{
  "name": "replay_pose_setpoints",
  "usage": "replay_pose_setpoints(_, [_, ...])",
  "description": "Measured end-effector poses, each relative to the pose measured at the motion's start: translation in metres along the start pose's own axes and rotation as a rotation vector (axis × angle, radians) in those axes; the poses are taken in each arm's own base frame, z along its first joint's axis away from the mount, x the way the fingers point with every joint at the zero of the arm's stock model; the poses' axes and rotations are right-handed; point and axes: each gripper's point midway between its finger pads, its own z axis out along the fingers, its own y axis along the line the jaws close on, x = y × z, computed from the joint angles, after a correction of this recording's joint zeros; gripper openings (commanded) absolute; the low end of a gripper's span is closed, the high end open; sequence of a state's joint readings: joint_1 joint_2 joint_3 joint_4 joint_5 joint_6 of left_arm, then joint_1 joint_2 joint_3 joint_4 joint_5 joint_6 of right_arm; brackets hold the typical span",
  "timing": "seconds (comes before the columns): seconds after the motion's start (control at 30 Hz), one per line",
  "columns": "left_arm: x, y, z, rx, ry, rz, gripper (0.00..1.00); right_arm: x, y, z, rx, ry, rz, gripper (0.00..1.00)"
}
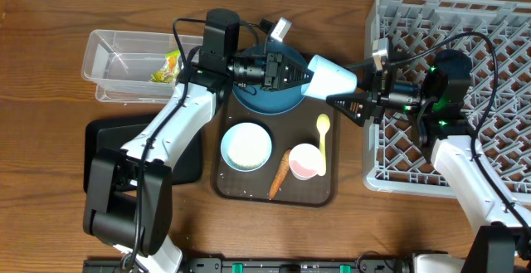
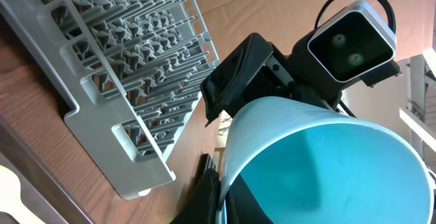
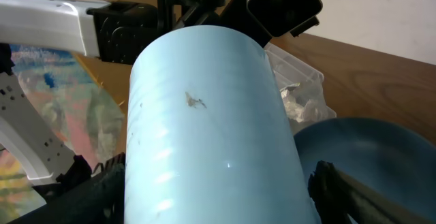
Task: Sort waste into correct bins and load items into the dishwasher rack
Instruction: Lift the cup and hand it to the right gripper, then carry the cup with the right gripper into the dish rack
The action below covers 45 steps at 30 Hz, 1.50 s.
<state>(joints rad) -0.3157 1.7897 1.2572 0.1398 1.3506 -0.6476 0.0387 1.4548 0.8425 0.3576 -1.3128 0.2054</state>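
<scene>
**Overhead:** mid-air handover, upper centre of frame. The left gripper pinches the rim wall of the small light-blue plastic cup, fingers pressed together on it. The right gripper sits at the cup's base end, jaws spread either side.

Progress looks early.
- The yellow-green foil snack wrapper is in the clear rectangular plastic tub, upper left.
- Nothing sorted is discernible on the flat black rectangular tray below it.
- The large grey lattice dishwasher rack, right side, holds no dish that shows.
- Left on the dark brown serving tray: round white bowl, tapered orange carrot, small pink cup, pale yellow spoon, and glossy dark-blue plate, partly under the left arm.

**Left wrist:** looks into the cup, which is smooth, thin-walled and tapered. One dark finger is at the rim, lower centre. The rack and its pegs fill the upper left.

**Right wrist:** the cup's outer wall is matte, with faint rings and a small smear. The right gripper's fingers flank it at the bottom corners. A sliver of gap shows on the right, so it looks unclamped. The plate is lower right. The tub behind holds the crumpled foil snack wrapper, by the look of it.
</scene>
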Motion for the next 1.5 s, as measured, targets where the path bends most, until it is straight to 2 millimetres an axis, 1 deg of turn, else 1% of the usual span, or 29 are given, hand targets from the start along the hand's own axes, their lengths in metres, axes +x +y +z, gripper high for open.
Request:
replay_pose_setpoints(0.17, [0.0,0.0,0.0,0.0,0.0,-0.004,0.07,0.0,0.0,0.0,0.001,-0.001,-0.002,0.83])
replay_pose_setpoints(0.4, [0.0,0.0,0.0,0.0,0.0,-0.005,0.06,-0.006,0.001,0.0,0.001,-0.013,-0.047,0.82])
replay_pose_setpoints(0.47, [0.0,0.0,0.0,0.0,0.0,-0.007,0.07,-0.006,0.001,0.0,0.001,-0.014,-0.05,0.8])
replay_pose_setpoints(0.6, [0.0,0.0,0.0,-0.002,-0.002,-0.008,0.07,-0.006,0.001,0.0,-0.001,-0.013,-0.048,0.68])
replay_pose_setpoints(0.77, [-0.001,0.001,0.0,-0.006,-0.005,-0.008,0.07,-0.006,0.002,0.0,-0.003,-0.013,-0.046,0.65])
replay_pose_setpoints(0.87, [-0.001,0.001,0.0,-0.006,-0.005,-0.003,0.17,-0.006,0.001,0.0,-0.002,-0.013,-0.046,0.62])
replay_pose_setpoints(0.9, [-0.001,0.001,0.0,-0.005,-0.005,-0.004,0.24,-0.006,0.001,0.0,-0.002,-0.013,-0.046,0.61])
replay_pose_setpoints(0.93, [-0.001,0.001,0.0,-0.005,-0.005,0.0,0.29,-0.006,0.001,0.0,-0.001,-0.013,-0.044,0.59])
replay_pose_setpoints(1.03, [-0.002,0.003,0.0,-0.016,-0.013,0.001,0.34,-0.006,0.001,0.0,0.001,-0.013,-0.041,0.56])
replay_pose_setpoints(1.07, [-0.002,0.004,0.0,-0.02,-0.015,0.005,0.38,-0.006,0.001,0.0,0.001,-0.013,-0.038,0.56])
replay_pose_setpoints(1.1, [-0.003,0.005,0.0,-0.028,-0.019,0.014,0.38,-0.006,0.001,0.0,0.001,-0.014,-0.033,0.54])
replay_pose_setpoints(1.17, [-0.002,0.011,0.0,-0.051,-0.026,0.011,0.42,-0.006,-0.001,0.0,0.009,-0.015,-0.016,0.49])
replay_pose_setpoints(1.23, [0.0,0.021,-0.001,-0.098,-0.037,-0.007,0.47,-0.005,-0.005,0.0,0.032,-0.016,0.019,0.45])
replay_pose_setpoints(1.33, [0.004,0.045,-0.005,-0.208,-0.057,-0.057,0.49,0.001,-0.015,0.0,0.086,-0.012,0.098,0.35])
replay_pose_setpoints(1.43, [0.009,0.076,-0.019,-0.361,-0.086,-0.107,0.49,0.012,-0.031,-0.002,0.17,-0.001,0.192,0.17])
replay_pose_setpoints(1.5, [0.01,0.093,-0.034,-0.451,-0.11,-0.129,0.49,0.019,-0.042,-0.004,0.237,0.007,0.241,0.1])
